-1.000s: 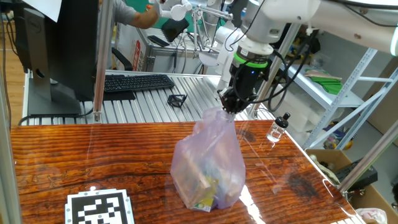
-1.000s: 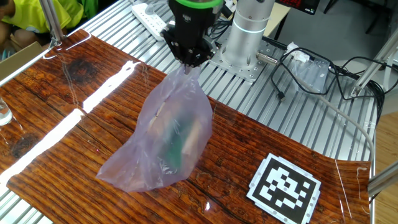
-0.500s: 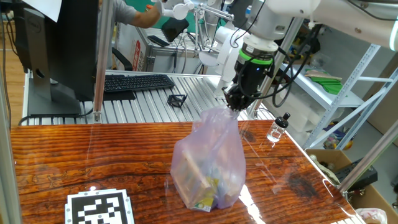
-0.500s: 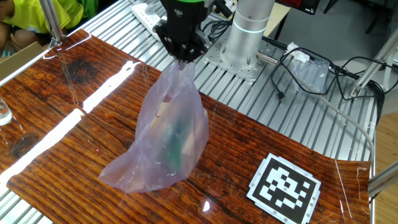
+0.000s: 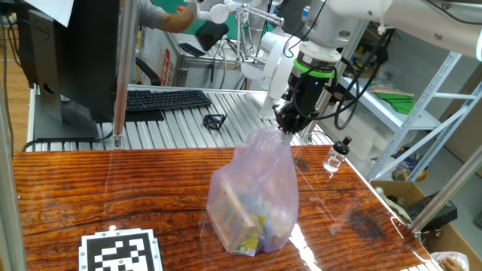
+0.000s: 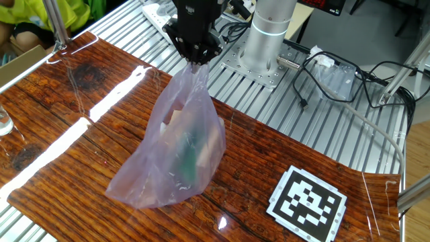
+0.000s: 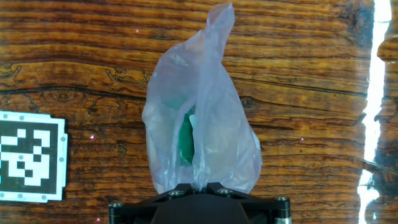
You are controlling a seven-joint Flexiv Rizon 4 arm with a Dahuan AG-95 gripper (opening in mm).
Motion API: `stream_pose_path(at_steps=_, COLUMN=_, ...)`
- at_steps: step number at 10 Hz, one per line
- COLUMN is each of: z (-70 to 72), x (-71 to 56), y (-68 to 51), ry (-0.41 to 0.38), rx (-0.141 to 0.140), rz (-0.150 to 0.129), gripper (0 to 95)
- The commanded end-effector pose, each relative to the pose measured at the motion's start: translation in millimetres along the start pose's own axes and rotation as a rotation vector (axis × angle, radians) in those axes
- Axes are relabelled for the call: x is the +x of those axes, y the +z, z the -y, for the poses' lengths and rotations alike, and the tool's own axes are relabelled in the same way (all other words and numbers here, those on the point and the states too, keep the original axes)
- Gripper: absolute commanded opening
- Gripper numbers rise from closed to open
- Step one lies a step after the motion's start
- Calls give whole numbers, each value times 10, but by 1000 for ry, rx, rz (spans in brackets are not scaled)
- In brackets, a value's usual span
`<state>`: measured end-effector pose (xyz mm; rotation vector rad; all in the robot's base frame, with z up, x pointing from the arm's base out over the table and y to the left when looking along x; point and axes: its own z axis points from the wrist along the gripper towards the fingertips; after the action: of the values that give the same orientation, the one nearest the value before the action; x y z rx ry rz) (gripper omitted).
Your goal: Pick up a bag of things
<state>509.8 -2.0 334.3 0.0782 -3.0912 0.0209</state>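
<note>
The bag of things (image 5: 254,196) is a translucent lilac-pink plastic bag with yellow, green and white packets inside. It stands on the wooden table (image 5: 113,196) with its base touching the wood and its gathered top pulled upward. My gripper (image 5: 289,125) is shut on the bag's gathered top. In the other fixed view the gripper (image 6: 196,59) pinches the top of the bag (image 6: 178,151), which hangs stretched below it. In the hand view the bag (image 7: 199,130) spreads out below my gripper (image 7: 200,185), whose jaws are closed on the plastic.
A black-and-white marker tag (image 5: 120,252) lies on the table's front left, also in the other fixed view (image 6: 308,202). A small glass bottle (image 5: 337,156) stands at the table's right edge. A keyboard (image 5: 166,99) lies behind on the metal bench. The robot base (image 6: 265,33) stands behind the bag.
My gripper has risen a little with the bag's top in it, stretching the bag taller. The bag's base stays on the table.
</note>
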Motion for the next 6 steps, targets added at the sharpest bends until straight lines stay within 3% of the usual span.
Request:
stream_pose_path(at_steps=1, z=0, x=-2, y=1, ry=-6, rx=-5, rz=0, gripper=0)
stream_pose_path(at_steps=6, z=20, x=23, y=-10, ry=4, rx=1, rz=0, gripper=0)
